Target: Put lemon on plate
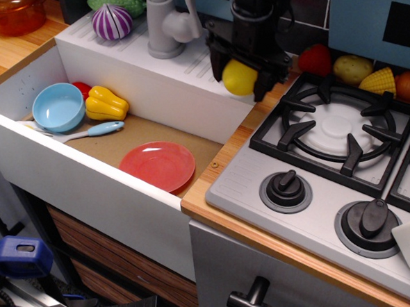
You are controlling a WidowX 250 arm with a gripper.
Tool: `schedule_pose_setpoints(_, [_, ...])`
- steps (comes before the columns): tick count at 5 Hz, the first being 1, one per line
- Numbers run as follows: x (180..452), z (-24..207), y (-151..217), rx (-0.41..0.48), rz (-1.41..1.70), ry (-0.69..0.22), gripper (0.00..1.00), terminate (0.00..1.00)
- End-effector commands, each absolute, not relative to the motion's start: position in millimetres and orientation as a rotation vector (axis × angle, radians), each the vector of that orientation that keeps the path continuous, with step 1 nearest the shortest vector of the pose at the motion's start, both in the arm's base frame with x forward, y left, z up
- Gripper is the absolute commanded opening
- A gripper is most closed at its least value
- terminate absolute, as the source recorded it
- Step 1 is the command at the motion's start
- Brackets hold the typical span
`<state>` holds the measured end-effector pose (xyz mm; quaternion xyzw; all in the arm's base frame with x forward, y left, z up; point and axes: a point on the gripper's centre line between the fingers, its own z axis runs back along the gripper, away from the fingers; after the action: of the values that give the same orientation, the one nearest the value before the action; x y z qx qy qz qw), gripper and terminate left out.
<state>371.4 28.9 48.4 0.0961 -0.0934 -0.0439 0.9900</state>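
- The black hand (240, 73) hung over the far ledge of the white sink (187, 92), just right of the grey faucet (166, 23), with its two fingers (264, 80) pointing down.
- The fingers were closed on the lemon (239, 77), one on its left side and one on its right, so the bright yellow fruit showed between them.
- The lemon appeared lifted clear of the ledge, though the gap beneath it was hard to judge from this angle.
- The plate (158, 166), coral red and round, lay flat on the brown floor of the sink basin, near the basin's front right corner, well apart from the lemon and nearer the camera.
- At the left end of the basin sat a light blue bowl (58, 107), with a yellow bell pepper (104, 104) just beside it on the right and a small red item partly hidden between them.
- A light-handled spoon (85, 132) lay on the basin floor in front of the bowl and pepper.
- A purple onion (111, 22) rested on the far ledge, left of the faucet, with a green vegetable behind it.
- On the right stood the stove (336, 135) with black grates and two knobs (285, 188) along its near edge.
- Beyond the stove, along the far wall, lay a strawberry (315, 60), a potato (352, 68) and a piece of corn (380, 81).
- The wooden bench (226, 218) edge ran between the sink and the stove.
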Motion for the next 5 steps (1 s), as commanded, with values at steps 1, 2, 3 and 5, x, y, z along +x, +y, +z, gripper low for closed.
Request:
schedule_pose_setpoints(1, [336.5,71.5,50.7,0.267,-0.033,-0.255,0.00,0.00])
schedule_pose_setpoints(2, [318.2,25.7,62.3,0.238,-0.022,-0.211,0.00,0.00])
schedule_pose_setpoints(3, [304.3,-8.8,73.2,0.247,0.029,-0.152,0.00,0.00])
schedule_pose_setpoints(5, [288.6,-64.0,105.7,0.239,0.092,-0.192,0.00,0.00])
